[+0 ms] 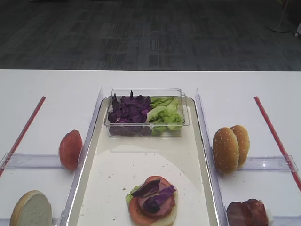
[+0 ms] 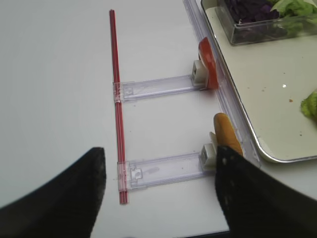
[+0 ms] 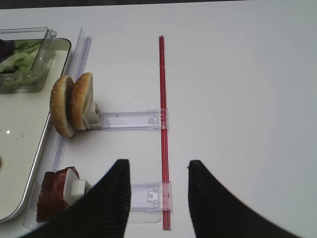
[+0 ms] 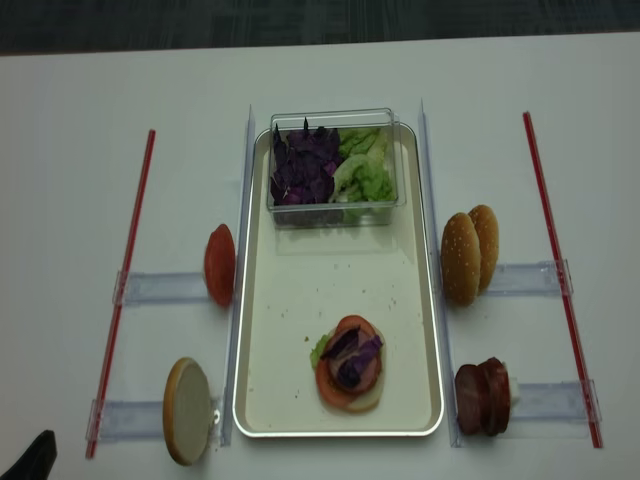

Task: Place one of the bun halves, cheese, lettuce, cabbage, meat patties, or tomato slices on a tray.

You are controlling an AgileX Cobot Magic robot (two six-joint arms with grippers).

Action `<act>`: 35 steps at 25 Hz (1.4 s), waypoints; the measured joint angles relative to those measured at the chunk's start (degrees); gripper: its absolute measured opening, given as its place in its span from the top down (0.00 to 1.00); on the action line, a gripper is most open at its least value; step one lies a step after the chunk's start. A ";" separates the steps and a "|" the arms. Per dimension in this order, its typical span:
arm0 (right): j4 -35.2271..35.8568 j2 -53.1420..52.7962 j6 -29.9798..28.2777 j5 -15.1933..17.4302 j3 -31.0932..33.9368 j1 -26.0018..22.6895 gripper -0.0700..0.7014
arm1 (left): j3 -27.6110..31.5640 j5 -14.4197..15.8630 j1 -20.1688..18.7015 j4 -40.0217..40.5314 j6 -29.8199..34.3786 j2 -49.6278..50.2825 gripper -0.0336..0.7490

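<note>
A clear box [image 1: 146, 113] of cabbage [image 1: 128, 109] and lettuce [image 1: 164, 113] sits on the tray [image 1: 113, 174], which runs lengthwise away from me. Both tools [image 3: 158, 171] [image 2: 158, 161] gape, empty.

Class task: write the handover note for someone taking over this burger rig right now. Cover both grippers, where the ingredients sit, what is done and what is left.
Left gripper: open, empty, over the left holders.
Right gripper: open, empty, over the right holders.
On the tray: a stack of bun base, lettuce, tomato, meat and cabbage pieces.
Clear box at the tray's far end holds cabbage and lettuce.
Left holders: tomato slice, bun half. Right holders: two bun halves, meat patties.
Left: probably a bun half to top the stack.
</note>
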 joint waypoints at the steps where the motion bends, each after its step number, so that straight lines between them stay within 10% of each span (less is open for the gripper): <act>1: 0.00 0.00 0.00 0.00 0.00 0.00 0.50 | 0.00 0.00 0.00 0.00 0.00 0.00 0.40; 35: 0.00 0.00 0.00 0.00 0.00 0.00 0.50 | 0.00 0.00 0.00 0.00 0.00 -0.05 0.40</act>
